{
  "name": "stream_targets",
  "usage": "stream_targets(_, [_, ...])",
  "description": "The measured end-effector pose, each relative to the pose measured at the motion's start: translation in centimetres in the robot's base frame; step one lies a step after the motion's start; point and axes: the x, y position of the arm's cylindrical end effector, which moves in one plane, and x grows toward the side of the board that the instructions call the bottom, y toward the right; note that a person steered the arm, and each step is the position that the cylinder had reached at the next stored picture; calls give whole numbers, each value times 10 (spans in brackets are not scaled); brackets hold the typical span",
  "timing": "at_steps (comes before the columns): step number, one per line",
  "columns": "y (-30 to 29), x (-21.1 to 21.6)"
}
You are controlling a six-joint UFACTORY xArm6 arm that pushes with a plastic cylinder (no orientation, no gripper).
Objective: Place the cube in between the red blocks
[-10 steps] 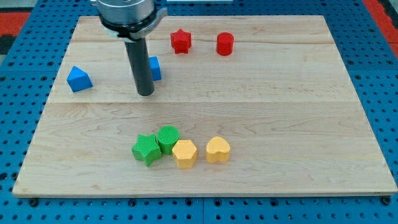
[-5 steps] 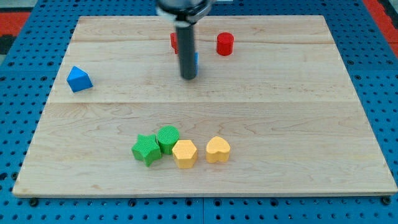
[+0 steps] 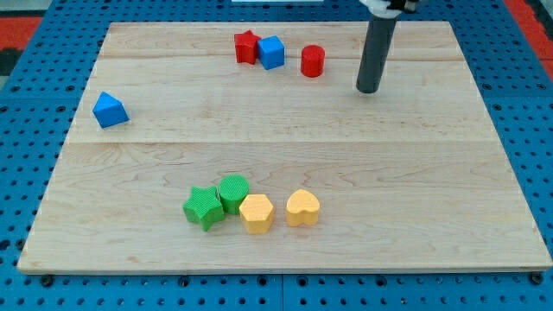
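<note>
The blue cube sits near the view's top, touching the red star on its left. The red cylinder stands a short gap to the cube's right. The cube lies between the two red blocks. My tip is to the right of the red cylinder, apart from every block.
A blue triangular block lies at the view's left. A green star, green cylinder, yellow hexagon and yellow heart cluster near the view's bottom. The wooden board rests on a blue pegboard.
The blue cube has been pushed right and up, from the left of the red star to between the red blocks. The red star shifted slightly left and up. My tip moved far right.
</note>
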Motion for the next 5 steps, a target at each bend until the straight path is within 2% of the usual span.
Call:
stream_targets(1, [-14, -18])
stream_targets(2, [-61, -20])
stream_targets(3, [-93, -60])
stream_targets(4, [-91, -40])
stream_targets(5, [-123, 53])
